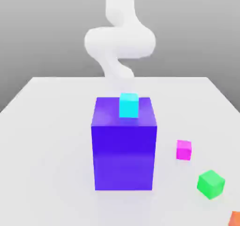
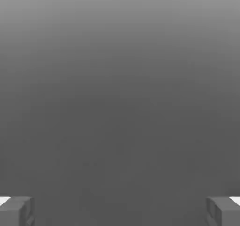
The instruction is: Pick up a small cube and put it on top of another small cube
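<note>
In the exterior view, the pink cube (image 1: 183,150) is lying on the table (image 1: 47,140) just beside the blue block (image 1: 124,147), toward the view's right, untouched. In the hand view, the gripper (image 2: 120,211) is being held wide open, empty. It is best lowered squarely over the pink cube, avoiding the block.

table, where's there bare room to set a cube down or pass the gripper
The table is bare across the exterior view's left, beside the big blue-violet block, and along the far edge behind it. The near right is crowded: the magenta-pink cube, green cube and an orange object at the corner. The block's top already carries the cyan cube.
</note>
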Controlling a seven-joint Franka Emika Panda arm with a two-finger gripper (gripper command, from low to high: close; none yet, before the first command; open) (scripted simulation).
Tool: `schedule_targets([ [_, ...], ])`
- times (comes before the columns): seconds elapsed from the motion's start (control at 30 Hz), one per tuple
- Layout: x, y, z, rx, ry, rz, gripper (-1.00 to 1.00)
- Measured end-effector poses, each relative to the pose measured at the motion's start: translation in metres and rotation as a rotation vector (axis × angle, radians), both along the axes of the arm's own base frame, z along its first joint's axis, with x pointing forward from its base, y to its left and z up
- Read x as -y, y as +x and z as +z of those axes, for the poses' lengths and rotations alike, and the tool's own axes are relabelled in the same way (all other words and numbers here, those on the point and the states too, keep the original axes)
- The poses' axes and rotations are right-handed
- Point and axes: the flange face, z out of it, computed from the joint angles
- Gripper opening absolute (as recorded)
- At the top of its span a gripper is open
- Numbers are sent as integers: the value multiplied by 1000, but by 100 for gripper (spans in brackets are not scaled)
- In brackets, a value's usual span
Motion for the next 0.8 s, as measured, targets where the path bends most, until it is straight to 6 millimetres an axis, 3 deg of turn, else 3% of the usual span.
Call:
schedule_targets([
  [0.13,-56,29,-99,-130,-77,219,0],
  [0.3,-126,20,-222,-277,-184,497,0],
  [0.47,-176,-30,-333,-408,-301,773,0],
  [0.6,-195,-90,-411,-506,-403,994,0],
  [0.7,-195,-137,-458,-572,-478,1149,0],
  [0.8,-196,-148,-484,-588,-494,1195,0],
])
